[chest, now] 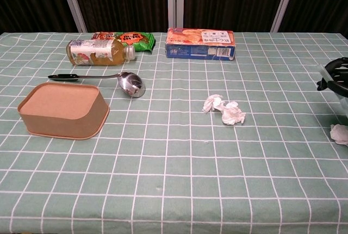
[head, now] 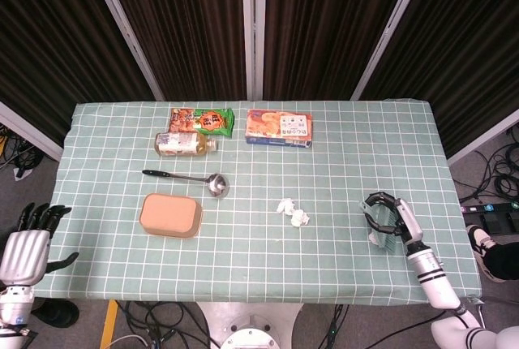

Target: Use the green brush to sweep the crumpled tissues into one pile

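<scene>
We see the right hand [head: 392,217] wrapped around the green brush [head: 378,221], apparently by its stiff handle; featherlight crumpled tissues [chest: 224,109] need gentle strokes. Left hand [head: 24,245] idles, fingers spread.

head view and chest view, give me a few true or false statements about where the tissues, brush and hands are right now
1. The right hand holds the green brush. True.
2. All the crumpled tissues already lie in one pile. False: a pair of tissues sits mid-table, and a lone tissue lies apart near the right edge.
3. The left hand rests on the brown box. False: it hangs off the table's left side, holding nothing, far from the brown box.
4. The ladle lies between the bottle and the brown box. True.
5. The brush bristles touch the middle pair of tissues. False: the brush is well to their right.
</scene>
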Motion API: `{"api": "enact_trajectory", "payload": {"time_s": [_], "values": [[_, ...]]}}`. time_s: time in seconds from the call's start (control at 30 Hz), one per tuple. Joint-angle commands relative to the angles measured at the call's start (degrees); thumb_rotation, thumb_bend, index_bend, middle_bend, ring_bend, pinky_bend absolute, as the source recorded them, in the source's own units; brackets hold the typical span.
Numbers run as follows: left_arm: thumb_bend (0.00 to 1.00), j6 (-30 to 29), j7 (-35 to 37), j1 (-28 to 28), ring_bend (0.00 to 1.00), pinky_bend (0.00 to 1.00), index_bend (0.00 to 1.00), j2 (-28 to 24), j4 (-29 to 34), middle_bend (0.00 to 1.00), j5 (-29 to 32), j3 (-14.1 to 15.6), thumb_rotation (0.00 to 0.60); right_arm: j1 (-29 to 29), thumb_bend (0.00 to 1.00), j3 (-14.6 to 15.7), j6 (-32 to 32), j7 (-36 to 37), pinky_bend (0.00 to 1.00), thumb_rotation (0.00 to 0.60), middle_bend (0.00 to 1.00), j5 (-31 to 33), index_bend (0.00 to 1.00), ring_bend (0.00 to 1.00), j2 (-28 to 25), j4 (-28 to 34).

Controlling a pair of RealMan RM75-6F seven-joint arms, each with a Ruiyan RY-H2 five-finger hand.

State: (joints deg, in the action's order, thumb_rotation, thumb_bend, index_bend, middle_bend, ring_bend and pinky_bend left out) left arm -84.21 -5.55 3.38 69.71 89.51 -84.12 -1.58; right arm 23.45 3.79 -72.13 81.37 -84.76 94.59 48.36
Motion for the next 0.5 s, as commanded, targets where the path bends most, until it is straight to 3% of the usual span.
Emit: {"api": "enact_trajectory", "payload": {"time_s": [0.03, 0.5], "values": [[0.04, 0.0, 0.0, 0.0, 0.1, 0.05, 0.21, 0.0, 0.0, 0.17, 0.0, 0.0, 0.6, 0.8, 0.62, -1.3, 0.8, 2.3, 0.18, 0.6, 0.76, -1.4, 0.89, 0.4, 3.7, -3.1], [0.04, 0.4, 2.4, -0.3, 0.1, 0.05, 0.21, 0.1, -0.6, 0.17, 0.3, 0.4, 0.6, 11.8, 0.62, -7.1, 7.7, 2.8, 0.18, 0.6, 0.76, -3.4, 0.89, 0.4, 14.5, -9.9]]}}
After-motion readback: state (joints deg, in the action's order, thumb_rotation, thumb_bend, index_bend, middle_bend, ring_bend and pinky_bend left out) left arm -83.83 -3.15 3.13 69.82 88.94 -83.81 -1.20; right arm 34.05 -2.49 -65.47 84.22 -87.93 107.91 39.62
